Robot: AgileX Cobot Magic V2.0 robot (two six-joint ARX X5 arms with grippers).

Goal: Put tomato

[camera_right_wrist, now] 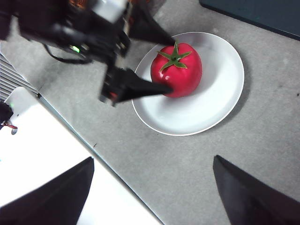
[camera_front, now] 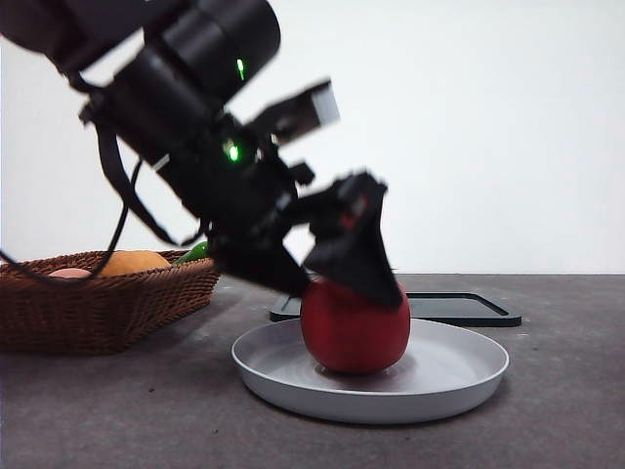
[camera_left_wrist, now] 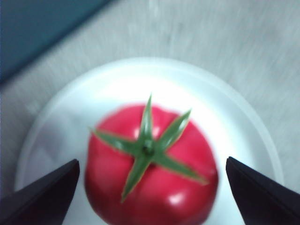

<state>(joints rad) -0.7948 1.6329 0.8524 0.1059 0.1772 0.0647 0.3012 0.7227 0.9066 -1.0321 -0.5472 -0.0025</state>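
The glossy red tomato (camera_front: pixel 354 332) with a green calyx rests on the round white plate (camera_front: pixel 459 376). It also shows in the left wrist view (camera_left_wrist: pixel 154 187) and the right wrist view (camera_right_wrist: pixel 180 70). My left gripper (camera_front: pixel 337 283) hangs just over it, open, with one jaw on each side of the tomato's top and a gap showing at both sides in the left wrist view (camera_left_wrist: pixel 151 161). It appears in the right wrist view too (camera_right_wrist: pixel 169 65). My right gripper (camera_right_wrist: pixel 153 159) is open and empty, high above the table, away from the plate (camera_right_wrist: pixel 211 108).
A wicker basket (camera_front: pixel 98 313) stands at the left with an orange round fruit (camera_front: pixel 132 262) and a green pepper (camera_front: pixel 195 251) in it. A flat dark tray (camera_front: pixel 459 308) lies behind the plate. A white board (camera_right_wrist: pixel 56 187) lies beside the grey table in the right wrist view.
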